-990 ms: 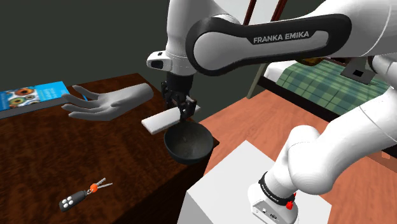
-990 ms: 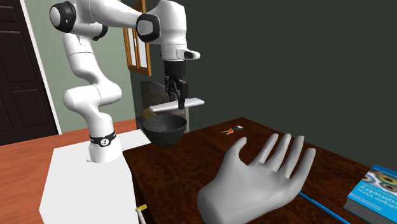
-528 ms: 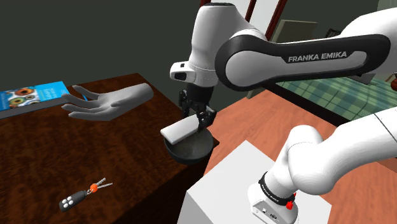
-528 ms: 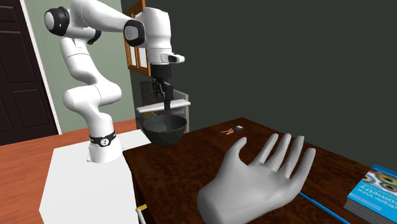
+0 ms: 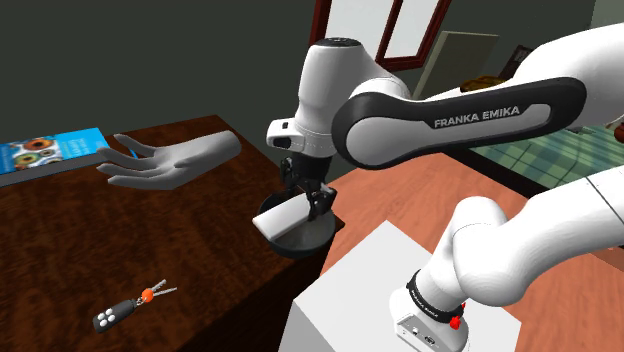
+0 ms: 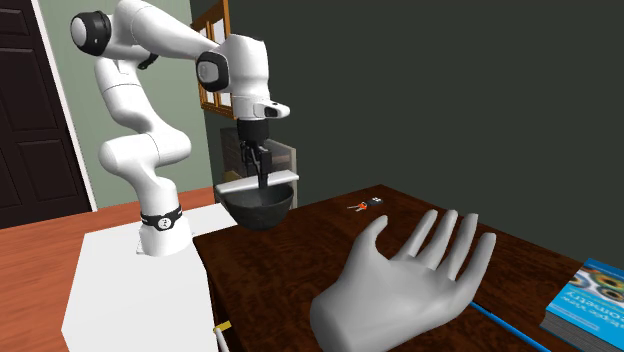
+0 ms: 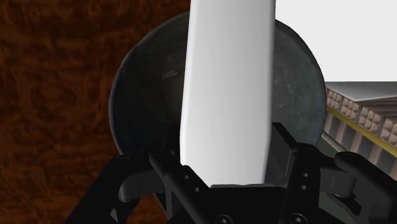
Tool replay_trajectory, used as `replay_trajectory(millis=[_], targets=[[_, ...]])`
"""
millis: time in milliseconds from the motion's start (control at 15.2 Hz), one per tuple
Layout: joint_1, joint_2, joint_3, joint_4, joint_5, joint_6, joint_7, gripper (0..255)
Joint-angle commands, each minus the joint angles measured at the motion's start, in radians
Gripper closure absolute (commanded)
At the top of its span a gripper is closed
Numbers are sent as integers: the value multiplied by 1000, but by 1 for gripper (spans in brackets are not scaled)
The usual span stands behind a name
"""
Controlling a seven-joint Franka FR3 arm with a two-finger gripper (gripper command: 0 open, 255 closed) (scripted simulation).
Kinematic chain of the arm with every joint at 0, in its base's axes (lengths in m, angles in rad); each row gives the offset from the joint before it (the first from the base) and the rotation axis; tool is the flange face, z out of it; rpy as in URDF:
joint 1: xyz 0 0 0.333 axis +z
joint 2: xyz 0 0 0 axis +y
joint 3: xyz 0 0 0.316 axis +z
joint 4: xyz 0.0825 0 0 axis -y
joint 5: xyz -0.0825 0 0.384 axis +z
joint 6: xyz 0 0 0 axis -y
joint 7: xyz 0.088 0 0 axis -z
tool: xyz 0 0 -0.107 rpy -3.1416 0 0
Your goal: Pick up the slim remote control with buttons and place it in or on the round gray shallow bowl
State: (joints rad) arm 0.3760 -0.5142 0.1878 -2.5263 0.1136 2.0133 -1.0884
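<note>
Dark wooden table [image 5: 60, 250], reddish floor [image 6: 35, 250], dark grey wall [image 6: 450, 90], black door [image 6: 25, 100]

I counted one slim white remote [image 5: 283, 215] clasped between the fingers of my one gripper [image 5: 318, 203], and one round dark bowl [image 5: 305, 241] just below it. Out beyond my gripper, on the one dark wooden table [image 5: 60, 250], there was one grey model hand [image 5: 165, 160], one blue book [image 5: 50, 152] past that hand, and one key fob [image 5: 128, 308] well apart from the bowl. One white stand [image 5: 360, 290] sat behind my gripper.
</note>
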Motion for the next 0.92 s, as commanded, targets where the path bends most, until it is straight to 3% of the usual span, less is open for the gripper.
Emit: replay_trajectory(millis=[0, 594, 660, 858], targets=[[0, 10, 2, -22, 1, 32, -1, 255], [0, 19, 4, -39, 2, 58, -1, 255], [0, 18, 4, -38, 2, 57, -1, 0], [0, 18, 4, -38, 2, 57, -2, 0]])
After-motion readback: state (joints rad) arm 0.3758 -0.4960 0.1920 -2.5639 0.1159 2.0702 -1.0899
